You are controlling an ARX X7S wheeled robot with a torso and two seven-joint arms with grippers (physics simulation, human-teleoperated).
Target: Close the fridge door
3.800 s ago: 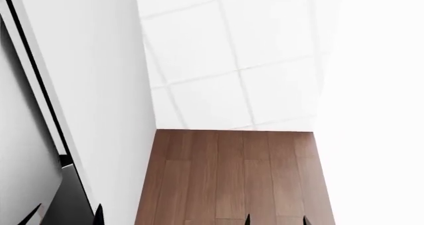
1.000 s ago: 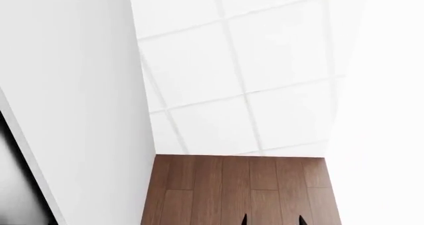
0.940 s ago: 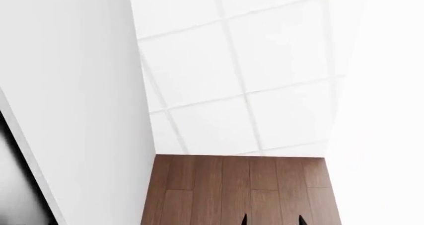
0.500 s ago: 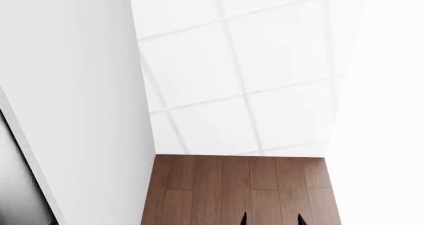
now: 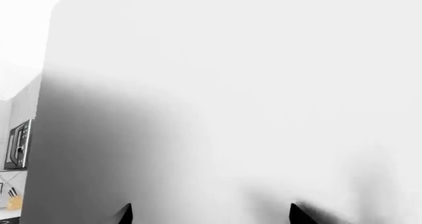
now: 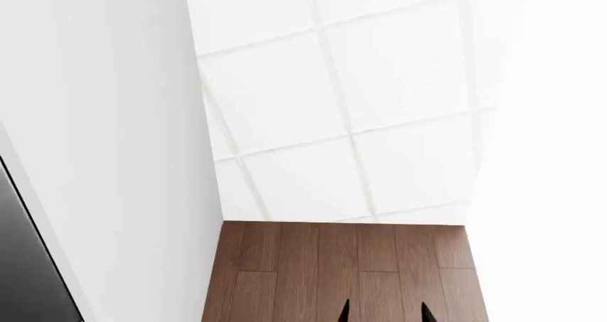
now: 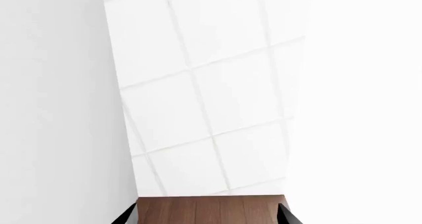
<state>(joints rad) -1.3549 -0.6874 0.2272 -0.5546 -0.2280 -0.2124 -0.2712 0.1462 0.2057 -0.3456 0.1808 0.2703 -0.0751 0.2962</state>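
A white side panel fills the left of my head view, the fridge door's front face only a dark strip at the lower left edge. My left gripper (image 5: pixel 207 216) sits close against that face, jaws spread wide, I judge to push flat. My right gripper (image 6: pixel 383 313) hangs idle over the wooden floor (image 6: pixel 332 265), tips parted.
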